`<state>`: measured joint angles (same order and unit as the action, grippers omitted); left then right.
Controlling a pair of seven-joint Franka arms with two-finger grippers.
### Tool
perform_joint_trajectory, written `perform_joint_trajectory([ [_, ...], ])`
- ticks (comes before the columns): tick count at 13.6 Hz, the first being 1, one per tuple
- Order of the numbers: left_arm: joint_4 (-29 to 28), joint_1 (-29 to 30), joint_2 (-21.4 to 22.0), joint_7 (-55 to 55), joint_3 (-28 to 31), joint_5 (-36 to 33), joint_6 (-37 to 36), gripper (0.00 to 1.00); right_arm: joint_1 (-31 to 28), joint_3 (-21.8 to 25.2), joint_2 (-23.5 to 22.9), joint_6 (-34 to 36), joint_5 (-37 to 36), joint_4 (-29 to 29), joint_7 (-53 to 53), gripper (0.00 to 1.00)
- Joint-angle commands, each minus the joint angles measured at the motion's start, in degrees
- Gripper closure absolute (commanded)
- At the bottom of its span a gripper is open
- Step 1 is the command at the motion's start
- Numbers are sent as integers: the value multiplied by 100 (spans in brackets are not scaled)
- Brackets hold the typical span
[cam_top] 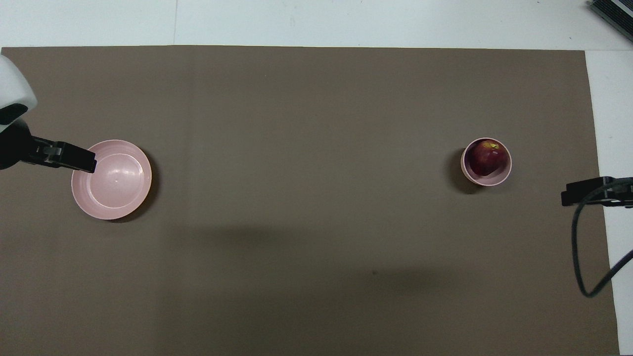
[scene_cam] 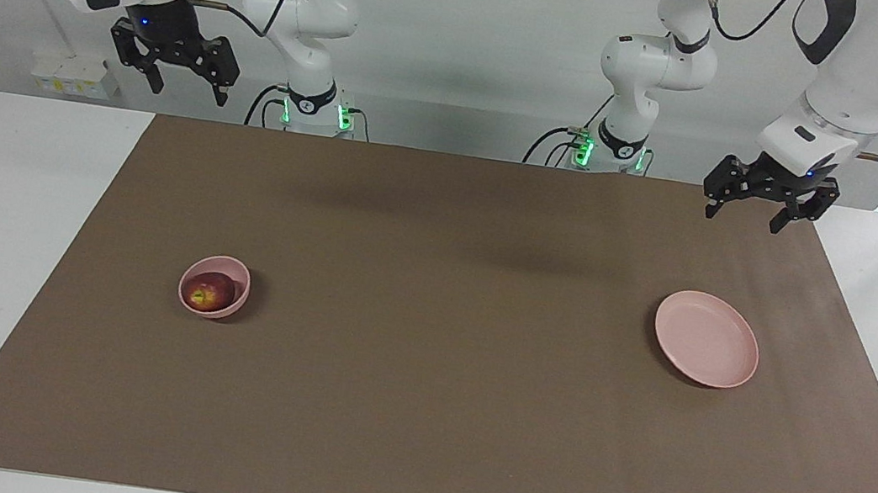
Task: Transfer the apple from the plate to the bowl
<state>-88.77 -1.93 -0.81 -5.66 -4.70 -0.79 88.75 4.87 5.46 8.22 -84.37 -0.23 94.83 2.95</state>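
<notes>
The dark red apple [scene_cam: 210, 290] with a yellowish patch lies in the small deep pink bowl [scene_cam: 232, 306], toward the right arm's end of the brown mat; both also show in the overhead view, the apple [cam_top: 487, 157] inside the bowl [cam_top: 486, 181]. The flat pink plate [scene_cam: 705, 338] stands empty toward the left arm's end and shows from overhead [cam_top: 111, 179]. My left gripper [scene_cam: 744, 216] hangs open and empty, high over the mat's edge by the plate. My right gripper [scene_cam: 188, 90] hangs open and empty, high over the mat's edge at its own end.
The brown mat [scene_cam: 430, 381] covers most of the white table [scene_cam: 1, 223]. A black cable [cam_top: 581, 247] loops down from the right arm. The arm bases [scene_cam: 309, 106] stand at the robots' edge of the table.
</notes>
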Motion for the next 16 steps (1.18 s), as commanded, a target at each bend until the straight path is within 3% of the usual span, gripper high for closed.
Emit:
perform_joint_trajectory([
  [1,-44,-45,124,21,21,53,-42,0,-144,77,13,105,321,-26,-128,0],
  [7,-62,-36,124,-23,21,61,-7,0,-416,122,215,79,269,333,-909,0],
  [9,-62,-36,124,-32,30,70,2,0,-505,122,119,-288,208,360,-1025,0],
  [10,-71,-36,124,-49,30,70,10,0,-470,95,5,-403,-2,265,-1033,0],
  [13,-88,-36,133,-58,30,70,11,0,-487,69,-592,165,22,-789,-1025,0],
  [16,-97,-36,133,-58,30,70,11,0,-426,51,-541,106,14,-782,-1025,0],
])
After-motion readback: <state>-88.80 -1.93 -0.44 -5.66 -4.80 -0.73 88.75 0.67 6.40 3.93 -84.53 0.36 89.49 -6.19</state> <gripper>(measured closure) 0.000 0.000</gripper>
